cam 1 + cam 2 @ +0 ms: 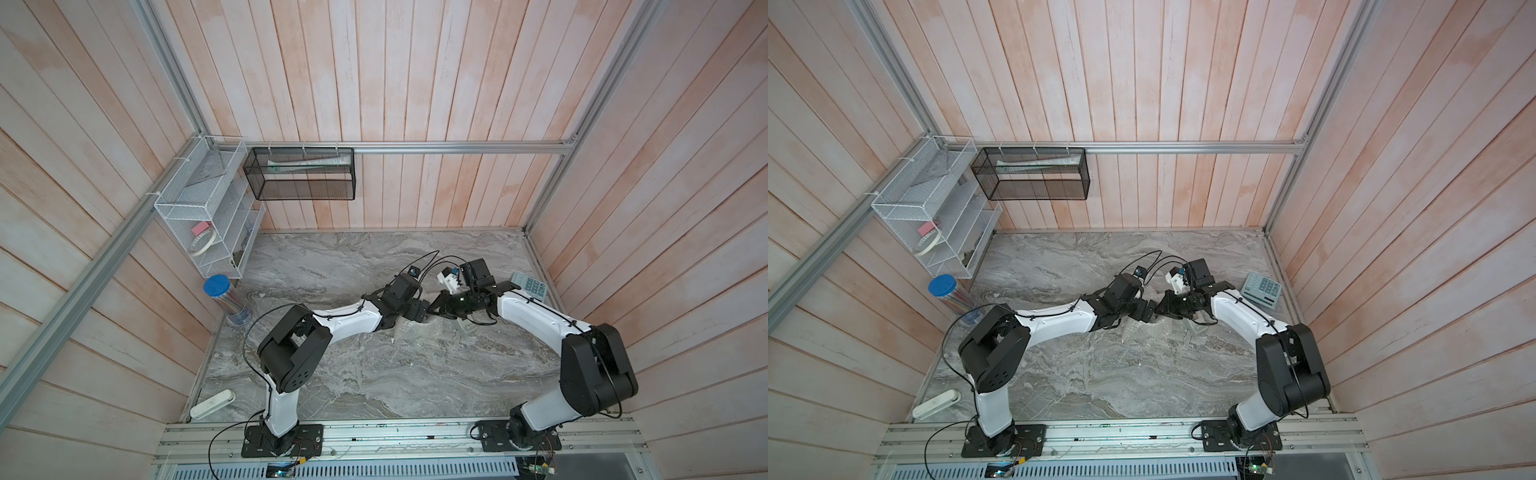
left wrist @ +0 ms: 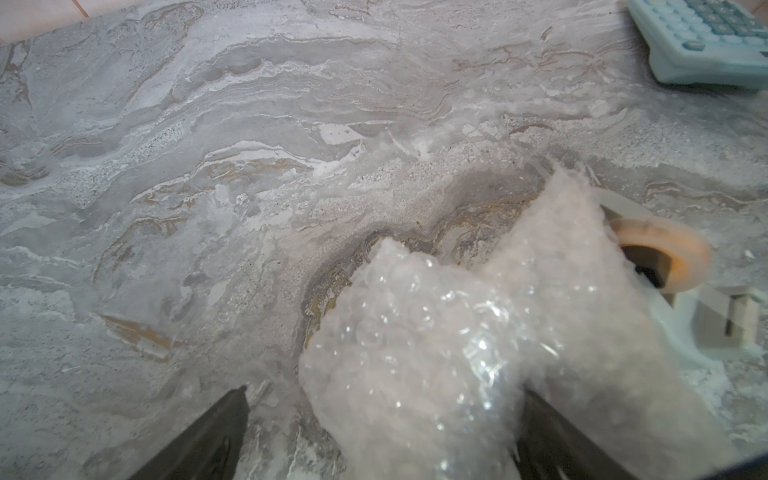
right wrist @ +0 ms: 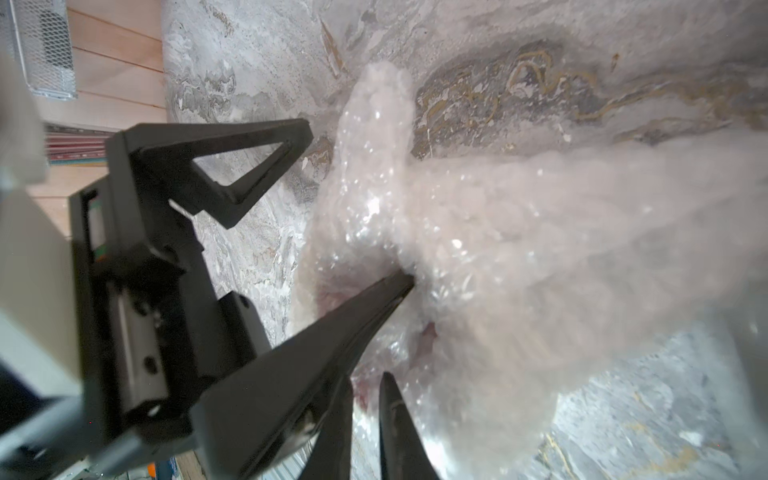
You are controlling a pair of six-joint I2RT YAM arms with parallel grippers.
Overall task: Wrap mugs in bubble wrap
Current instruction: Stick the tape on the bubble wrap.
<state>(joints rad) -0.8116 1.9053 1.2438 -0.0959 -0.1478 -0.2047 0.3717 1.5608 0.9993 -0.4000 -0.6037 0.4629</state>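
Stretching inward, nearly tip-to-tip — left claw [image 2: 384, 390] wide open w/ bubble wrap [image 2: 436, 332] btwn fingers [image 2: 220, 432]; right claw [image 3: 368, 390] pinches it.

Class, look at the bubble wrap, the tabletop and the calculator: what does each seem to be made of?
The bubble wrap: thin clear plastic film, glinting air pockets. The tabletop: looks like grey veined marble, possibly a printed laminate. The calculator: pale blue-green moulded plastic, matte.
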